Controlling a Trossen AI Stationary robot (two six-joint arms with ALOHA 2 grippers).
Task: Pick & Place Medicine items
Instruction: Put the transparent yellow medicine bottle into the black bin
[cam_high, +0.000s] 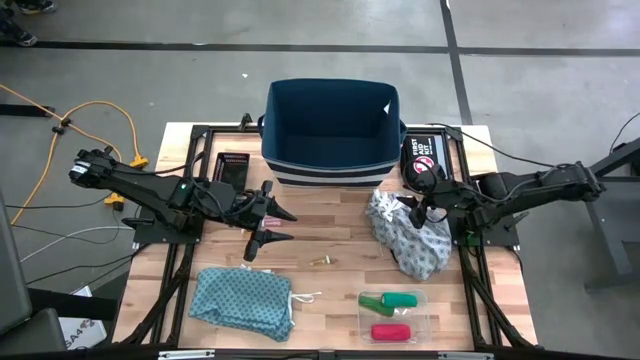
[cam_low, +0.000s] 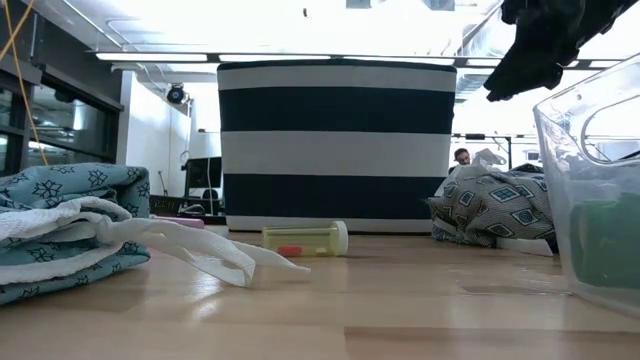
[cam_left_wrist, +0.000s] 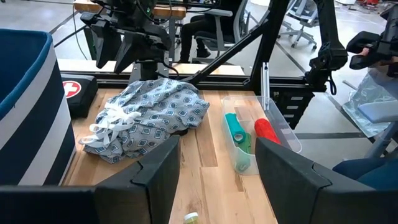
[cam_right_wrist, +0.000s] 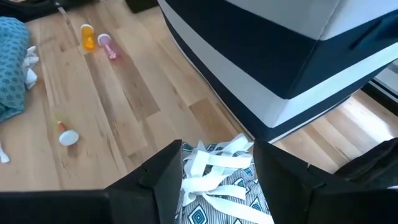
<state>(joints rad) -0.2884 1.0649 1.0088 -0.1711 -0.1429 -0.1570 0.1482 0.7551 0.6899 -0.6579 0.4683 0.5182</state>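
Two dark arms reach over the wooden worktop (cam_high: 330, 285) in the high view; the left pincer (cam_high: 275, 226) hangs near the middle with its fingers apart and nothing in them; the right pincer (cam_high: 418, 207) sits over the grey cloth (cam_high: 410, 235), and I cannot tell if it grips the cloth; a blue basket (cam_high: 332, 133) stands at the back, with a black first aid pouch (cam_high: 420, 157) beside it; a teal cloth (cam_high: 243, 300) lies at the front; a clear tray (cam_high: 393, 315) holds two green tubes (cam_high: 390, 299) and a red tube (cam_high: 389, 331); a tiny vial (cam_high: 320, 261) lies alone between the cloths; in the low view, the striped basket fills the middle, and the small vial (cam_low: 305, 239) lies on its side in front of it; in the left wrist view, the two fingers (cam_left_wrist: 155, 171) stand wide apart, and the tray (cam_left_wrist: 277, 124) with green tubes (cam_left_wrist: 236, 134) and the red tube (cam_left_wrist: 268, 130) lies past them beside the grey cloth; in the right wrist view, white strings (cam_right_wrist: 214, 165) of the grey cloth show between the fingers, and an orange vial (cam_right_wrist: 87, 36) and a pink piece (cam_right_wrist: 107, 46) lie well apart from them.
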